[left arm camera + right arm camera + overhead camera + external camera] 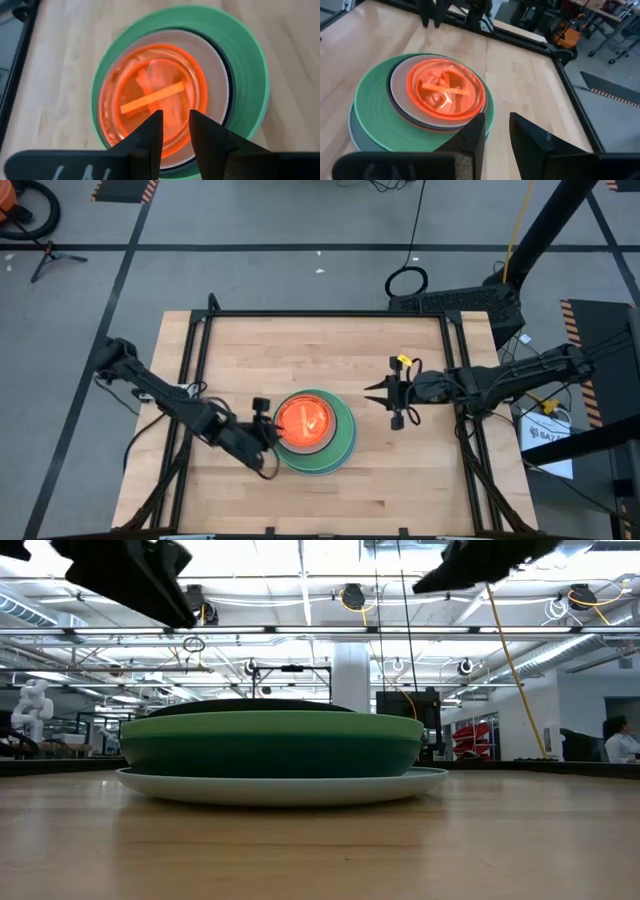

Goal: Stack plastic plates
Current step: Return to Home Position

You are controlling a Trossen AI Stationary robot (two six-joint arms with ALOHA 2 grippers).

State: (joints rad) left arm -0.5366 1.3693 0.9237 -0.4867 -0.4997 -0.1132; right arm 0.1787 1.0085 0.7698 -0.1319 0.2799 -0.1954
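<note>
One stack of plastic plates (315, 432) stands on the table's middle. A pale blue plate (280, 785) is at the bottom, with dark green (270, 755), light green (270, 725), black and grey-white (212, 75) plates above it. A small translucent orange plate (150, 97) lies on top. My left gripper (176, 114) is open and empty. It hovers over the near-left rim of the orange plate, well above the stack in the low view (130, 575). My right gripper (497, 116) is open and empty, in the air to the right of the stack (372, 393).
A black metal frame (320, 313) runs along the table's far, left and right edges. Bare wood lies around the stack on all sides. A person sits far off in the room at the right (620, 740).
</note>
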